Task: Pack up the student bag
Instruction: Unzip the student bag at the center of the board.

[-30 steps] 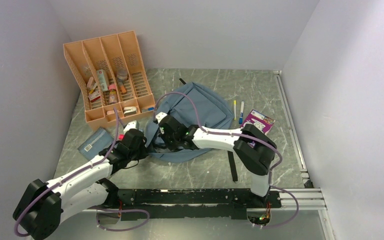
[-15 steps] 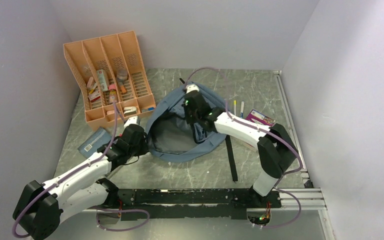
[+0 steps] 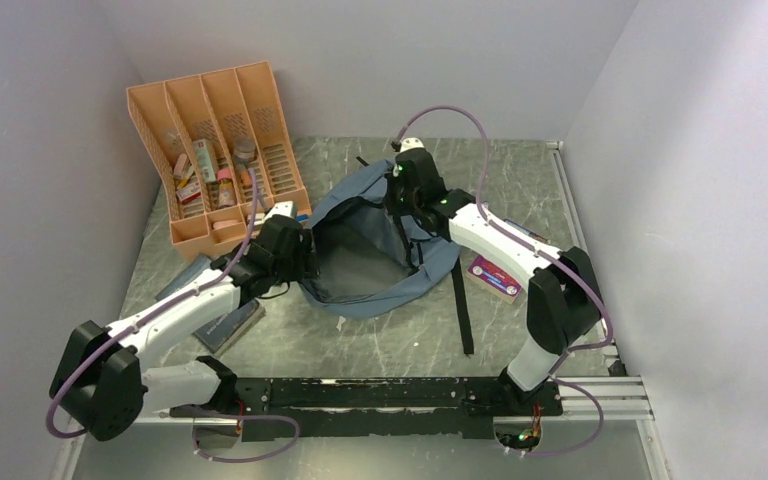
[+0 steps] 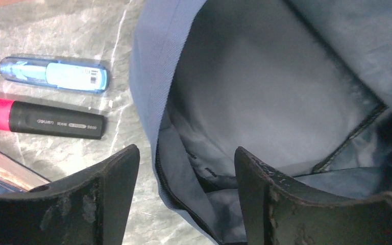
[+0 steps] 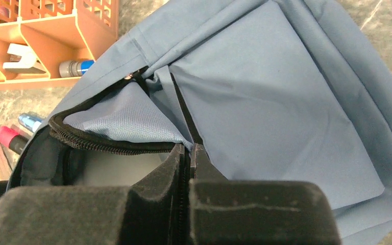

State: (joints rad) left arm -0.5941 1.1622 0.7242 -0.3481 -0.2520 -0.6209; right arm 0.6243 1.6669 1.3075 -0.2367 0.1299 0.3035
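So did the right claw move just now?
Yes. Seen from above, the right gripper moved up and right in the picture, from near the orange organiser to the far rim of the student bag.

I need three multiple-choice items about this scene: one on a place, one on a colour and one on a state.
1. Where does the orange organiser stand, seen from the student bag?
A. to its left
B. to its right
C. inside it

2. Which colour is the barrel of the pink highlighter?
A. white
B. black
C. green

3. The bag's main compartment is:
A. zipped shut
B. open
C. covered by a book

Answers:
1 A: the top view shows it to the bag's left, farther back.
2 B: the left wrist view shows the dark barrel.
3 B: its grey lining shows in the top and left wrist views.
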